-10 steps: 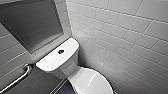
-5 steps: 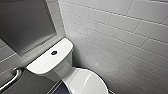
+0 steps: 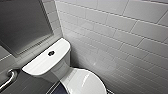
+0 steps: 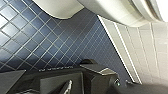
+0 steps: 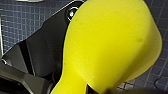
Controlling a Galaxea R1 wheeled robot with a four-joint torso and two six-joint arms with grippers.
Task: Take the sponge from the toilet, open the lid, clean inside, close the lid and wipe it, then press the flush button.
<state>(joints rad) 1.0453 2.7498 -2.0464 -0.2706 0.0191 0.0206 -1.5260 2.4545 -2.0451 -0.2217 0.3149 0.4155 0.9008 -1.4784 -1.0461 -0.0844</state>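
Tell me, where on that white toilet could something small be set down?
The flat white ceramic tank top has bare stretches either side of the small dark round flush button. The white oval plastic lid, shut, is bare too. It is tight where the tank's end nears the white tiled wall.
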